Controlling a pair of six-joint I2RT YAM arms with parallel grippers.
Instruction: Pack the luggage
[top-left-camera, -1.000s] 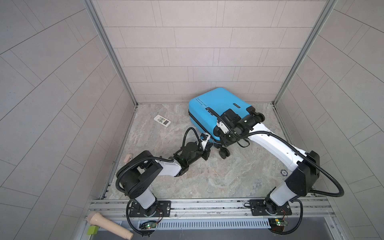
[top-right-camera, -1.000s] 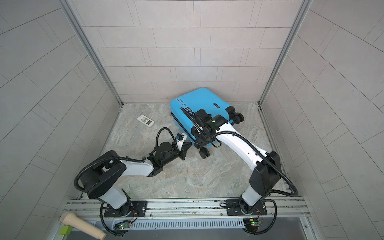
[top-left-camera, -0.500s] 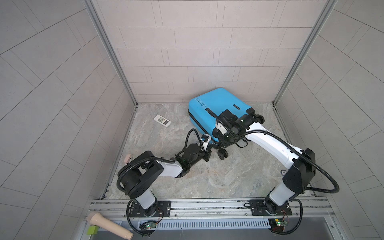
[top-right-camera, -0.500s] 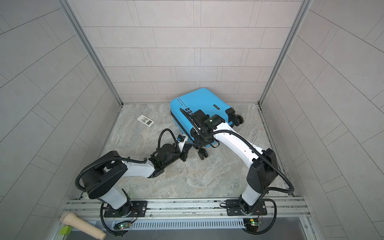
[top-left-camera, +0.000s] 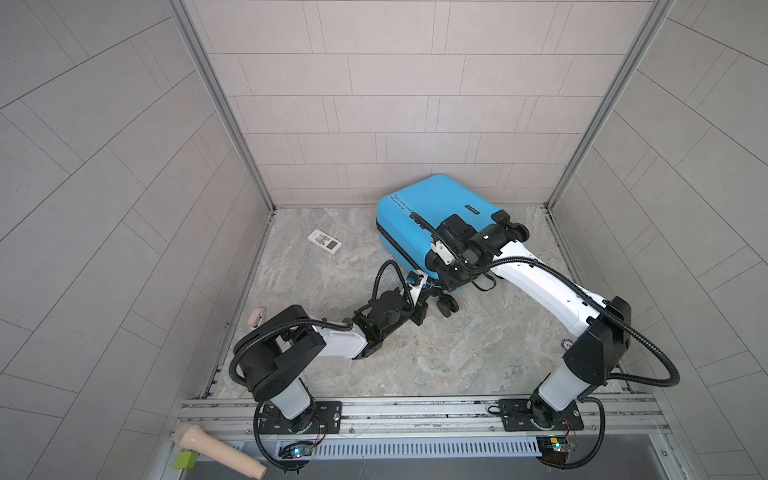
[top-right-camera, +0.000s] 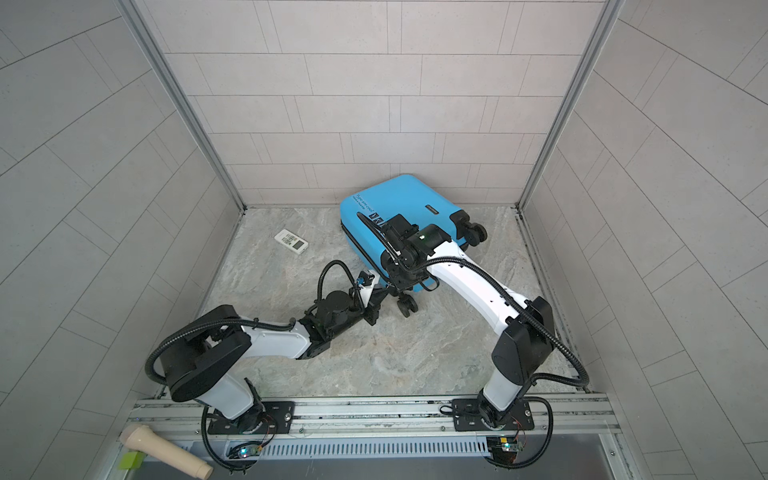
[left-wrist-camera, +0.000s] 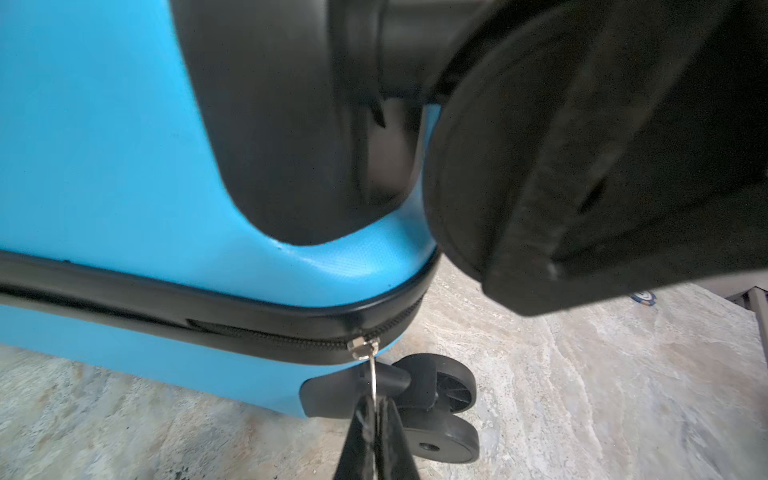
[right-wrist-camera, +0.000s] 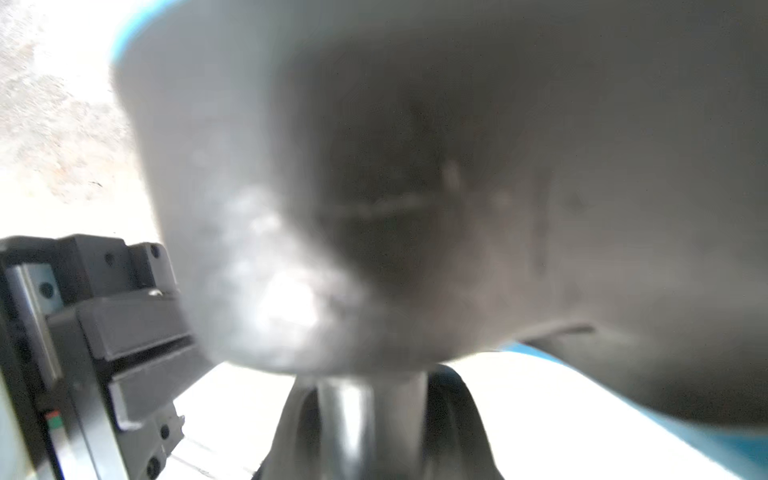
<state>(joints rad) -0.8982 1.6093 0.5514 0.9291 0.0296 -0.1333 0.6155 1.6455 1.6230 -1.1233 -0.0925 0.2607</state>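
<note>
The luggage (top-left-camera: 432, 203) (top-right-camera: 395, 199), a bright-blue hard-shell suitcase, lies flat at the back of the floor with its two halves together. My left gripper (left-wrist-camera: 376, 405) (top-left-camera: 424, 289) (top-right-camera: 384, 290) is shut on the thin metal ring of the zipper pull (left-wrist-camera: 365, 348) at the near corner, just above a black wheel (left-wrist-camera: 440, 415). My right gripper (right-wrist-camera: 374, 403) (top-left-camera: 448, 284) (top-right-camera: 401, 286) reaches down over the same corner. Its jaws are closed around the stem (right-wrist-camera: 357, 399) of a wheel mount, under a blurred black housing.
A white remote (top-left-camera: 324, 242) (top-right-camera: 291, 242) lies on the floor left of the suitcase. A small beige piece (top-left-camera: 256, 316) sits at the left wall. A beige mallet (top-left-camera: 216, 451) lies beyond the front rail. The back wall stands close behind the suitcase.
Both arms have shifted only slightly around the suitcase's near corner. The suitcase stays where it was and both grips are unchanged.
</note>
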